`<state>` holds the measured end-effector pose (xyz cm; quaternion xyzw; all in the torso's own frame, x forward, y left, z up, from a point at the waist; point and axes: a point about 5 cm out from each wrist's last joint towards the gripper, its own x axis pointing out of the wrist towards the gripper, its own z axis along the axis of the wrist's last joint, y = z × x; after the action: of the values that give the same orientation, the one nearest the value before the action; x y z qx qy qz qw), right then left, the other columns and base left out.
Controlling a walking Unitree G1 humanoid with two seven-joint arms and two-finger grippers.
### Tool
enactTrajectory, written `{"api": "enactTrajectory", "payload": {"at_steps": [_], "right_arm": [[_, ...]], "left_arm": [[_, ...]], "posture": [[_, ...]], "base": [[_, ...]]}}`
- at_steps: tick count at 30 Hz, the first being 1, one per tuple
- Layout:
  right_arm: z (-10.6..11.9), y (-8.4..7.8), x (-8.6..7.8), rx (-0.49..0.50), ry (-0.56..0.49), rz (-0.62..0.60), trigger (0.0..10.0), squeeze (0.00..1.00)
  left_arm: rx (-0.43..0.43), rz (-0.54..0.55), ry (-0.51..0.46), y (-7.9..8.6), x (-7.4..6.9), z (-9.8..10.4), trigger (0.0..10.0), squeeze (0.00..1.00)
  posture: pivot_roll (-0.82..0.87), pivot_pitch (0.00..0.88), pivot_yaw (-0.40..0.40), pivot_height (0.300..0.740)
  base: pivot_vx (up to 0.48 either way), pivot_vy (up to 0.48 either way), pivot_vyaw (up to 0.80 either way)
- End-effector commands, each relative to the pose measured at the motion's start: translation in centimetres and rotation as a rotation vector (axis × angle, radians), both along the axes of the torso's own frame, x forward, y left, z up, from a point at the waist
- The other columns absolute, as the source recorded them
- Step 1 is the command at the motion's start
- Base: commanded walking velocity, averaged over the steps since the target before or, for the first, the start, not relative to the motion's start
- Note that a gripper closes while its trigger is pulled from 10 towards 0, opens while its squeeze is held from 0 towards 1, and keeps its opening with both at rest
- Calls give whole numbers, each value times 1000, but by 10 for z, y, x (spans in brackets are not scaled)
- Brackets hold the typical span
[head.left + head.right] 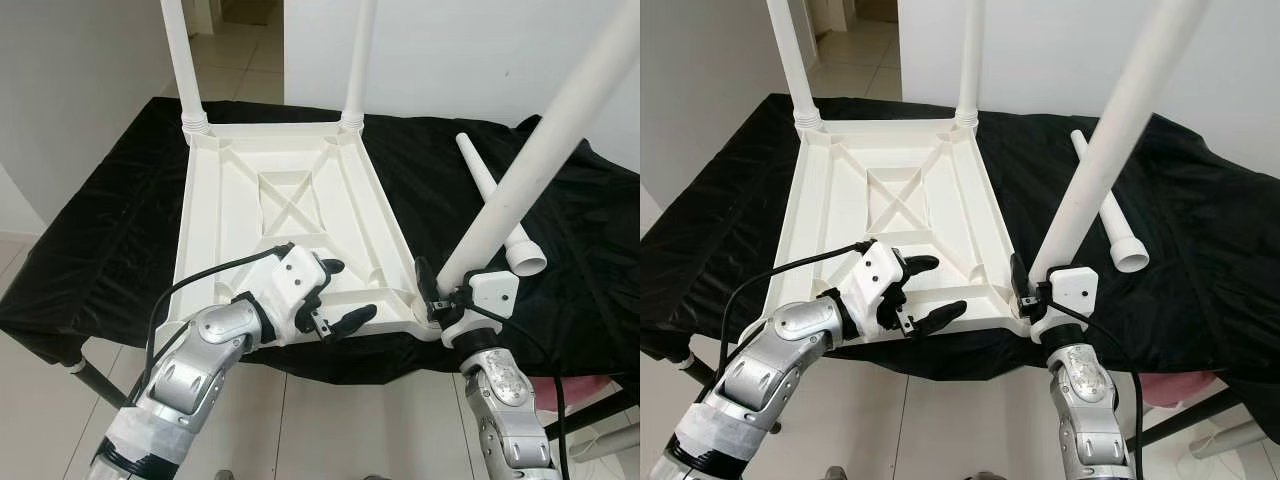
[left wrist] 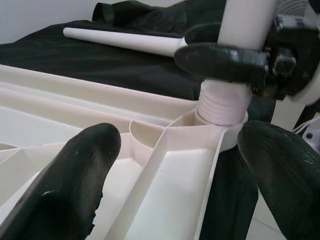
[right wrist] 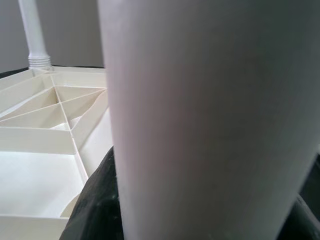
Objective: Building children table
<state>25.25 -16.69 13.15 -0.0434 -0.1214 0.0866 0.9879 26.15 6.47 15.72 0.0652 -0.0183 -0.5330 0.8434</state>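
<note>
The white ribbed plastic tabletop (image 1: 290, 215) lies upside down in the centre of the frame on the black-draped surface (image 1: 90, 250), with two white tubular legs (image 1: 180, 60) already standing in its far corner sockets at the top.

The step in hand is fitting the third leg. The right gripper (image 1: 437, 292), lower right, has its jaws clamped round the base of a white tubular leg (image 1: 540, 150) that tilts up toward the upper right, its threaded end sitting in the near right corner socket (image 2: 220, 117).

The left gripper (image 1: 335, 295), lower centre, has its jaws spread wide over the tabletop's near edge, holding nothing.

A fourth loose white leg (image 1: 495, 200) lies on the cloth at the right.

Next, the tilted leg probably needs straightening upright and seating fully, with the tabletop steadied.
</note>
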Motion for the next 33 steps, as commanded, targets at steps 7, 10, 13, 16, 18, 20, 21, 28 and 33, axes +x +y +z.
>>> {"api": "enactTrajectory", "payload": {"at_steps": [7,10,13,16,18,20,21,28,33], "right_arm": [[-23,1,-4,-112,70,83,10000,0],[-28,2,-5,-111,89,108,10000,0],[-34,2,-5,-46,125,113,10000,0],[-36,0,-3,23,150,106,10000,0],[-36,0,-1,42,161,104,10000,0],[-35,-1,2,61,173,97,10000,0],[-35,-2,3,65,175,92,10000,0],[-32,2,9,79,191,124,10000,0],[-35,4,9,75,226,130,10000,0]], "left_arm": [[-16,-165,23,-1,-10,10,10000,0],[-26,-150,28,0,-10,13,10000,0],[-28,-135,32,1,-9,16,10000,0],[-24,-127,31,2,-9,17,10000,0],[-25,-123,30,2,-8,18,10000,0],[-26,-119,31,3,-7,19,10000,0],[-26,-119,31,3,-7,20,10000,0],[-23,-105,30,4,-4,23,10000,0],[-21,-99,28,5,-4,23,10000,0]], "posture": [[-41,0,-27,740],[-38,0,-29,740],[-37,1,-29,740],[-39,5,-26,740],[-39,5,-26,740],[-39,5,-26,740],[-39,5,-26,740],[-34,9,-25,740],[-33,7,-25,740]], "base": [[0,0,0],[0,0,0],[0,0,0],[0,0,0],[0,0,0],[0,0,0],[0,0,0],[0,0,0],[0,0,0]]}}
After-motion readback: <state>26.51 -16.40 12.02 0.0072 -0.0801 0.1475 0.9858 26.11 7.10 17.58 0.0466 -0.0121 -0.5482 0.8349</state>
